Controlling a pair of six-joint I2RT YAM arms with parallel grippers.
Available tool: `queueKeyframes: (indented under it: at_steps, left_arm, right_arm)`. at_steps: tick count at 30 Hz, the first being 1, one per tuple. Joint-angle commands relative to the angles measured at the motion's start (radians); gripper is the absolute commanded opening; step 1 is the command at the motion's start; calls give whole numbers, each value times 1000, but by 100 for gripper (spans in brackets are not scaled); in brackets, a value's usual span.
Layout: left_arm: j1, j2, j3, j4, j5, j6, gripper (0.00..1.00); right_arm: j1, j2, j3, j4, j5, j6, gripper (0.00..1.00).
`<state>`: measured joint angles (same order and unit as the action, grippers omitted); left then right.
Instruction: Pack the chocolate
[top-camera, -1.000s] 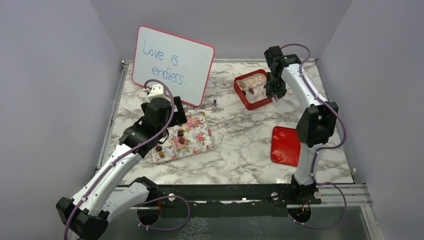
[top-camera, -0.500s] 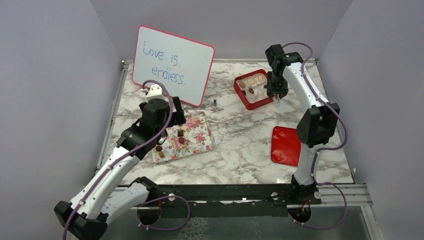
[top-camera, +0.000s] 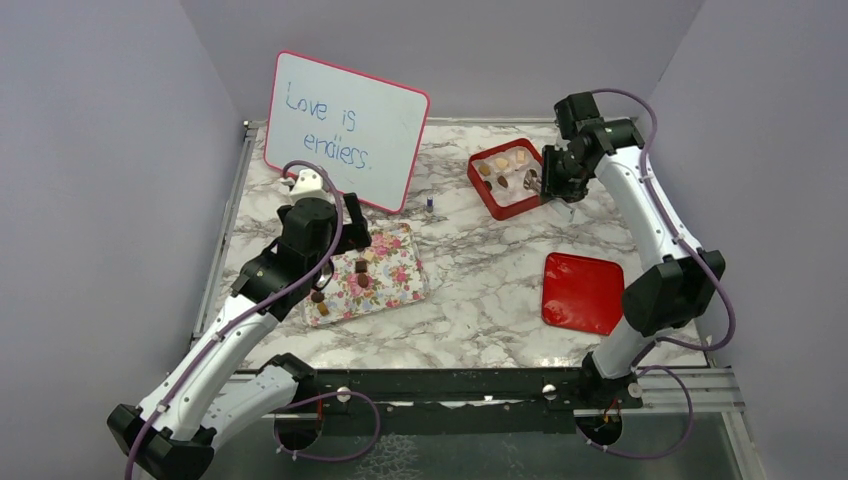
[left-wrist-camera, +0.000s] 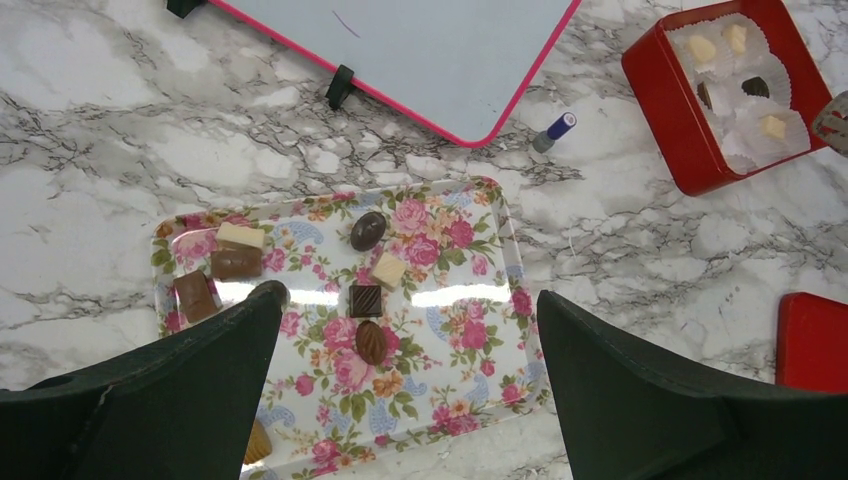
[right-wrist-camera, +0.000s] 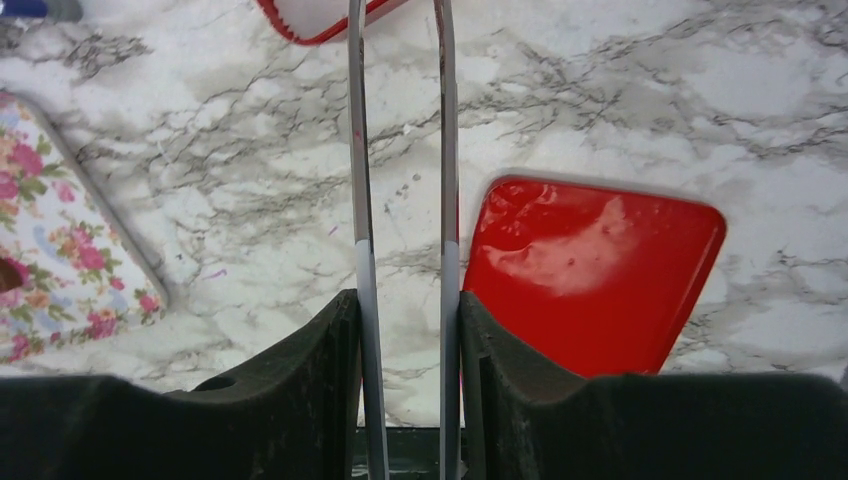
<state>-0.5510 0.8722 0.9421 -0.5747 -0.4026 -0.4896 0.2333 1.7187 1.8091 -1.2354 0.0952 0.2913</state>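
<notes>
Right gripper (right-wrist-camera: 400, 310) clenches tweezers (right-wrist-camera: 362, 200); left gripper (left-wrist-camera: 408, 300) gapes above chocolates (left-wrist-camera: 368, 231). Tweezer tips could knock the red box (left-wrist-camera: 655, 120) just ahead.

One legible text only. Handwritten in blue marker on the white face of the pink-framed whiteboard (top-camera: 347, 130), propped at back left of the marble table (top-camera: 480, 270): "Love is" on upper line, "endless." on lower line, closing full stop included. Capital L, rest lower case; lines slanting down to the right with the board's tilt. Readable from top view only. From left wrist view, just the board's lower part, one short dark stroke, not readable. On small purple-capped pen (left-wrist-camera: 553, 131) by the board's foot: too small to tell. On chocolates (left-wrist-camera: 366, 300): moulded ridges, nothing readable.
</notes>
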Motion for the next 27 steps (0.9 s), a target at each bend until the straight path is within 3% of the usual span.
queueKeyframes:
  at_steps: [1, 6, 16, 23, 27]
  left_arm:
    - [3, -33, 37, -10, -14, -11, 99]
    - [3, -59, 38, -26, -38, -47, 99]
    - [3, -113, 42, -82, -93, -60, 99]
    - [3, -111, 123, -131, -234, -56, 99]
    - [3, -104, 180, -132, -276, -24, 99]
  right_arm:
    - [17, -89, -85, 103, -166, -25, 40]
    - [98, -177, -220, 229, -198, 11, 40]
    - [354, -234, -338, 436, -147, -5, 40]
    - [494, -121, -258, 350, -30, 84, 40]
    - [585, -92, -248, 390, -12, 111, 40]
